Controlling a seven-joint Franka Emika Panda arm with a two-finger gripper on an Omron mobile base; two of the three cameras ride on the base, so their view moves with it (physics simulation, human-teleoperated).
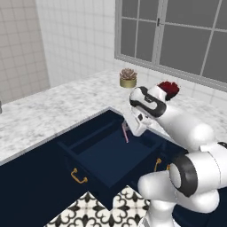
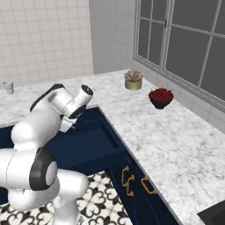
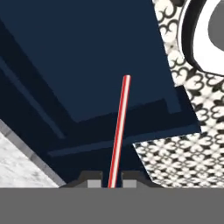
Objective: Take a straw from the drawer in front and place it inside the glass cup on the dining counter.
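The gripper (image 3: 113, 183) had its jaws pinched tight on the straw (image 3: 119, 131), and the red-and-white stick ran straight out from between the fingertips (image 3: 93, 180) over the open drawer (image 1: 104, 155). From the left base view the straw (image 1: 125, 132) hung pinkish beneath the hand, above the back half of the drawer, its lower end free of the navy floor as far as could be seen. The drawer stood pulled right out, brass handle (image 1: 79, 176) facing the patterned floor tiles (image 1: 95, 208). Around it, the dining counter (image 2: 145, 127) wrapped the corner in white-grey marble. On that slab sat a small potted succulent (image 2: 133, 79) near the window (image 2: 184, 39), and just beside it a dark bowl of red berries (image 2: 160, 97). The glass cup (image 2: 7, 86) stood well apart, far along the counter by the tiled wall. The arm's own white elbow crowded the right base view, only partly hiding the hand there. Two brass cabinet handles (image 2: 136, 181) showed low on the navy base.
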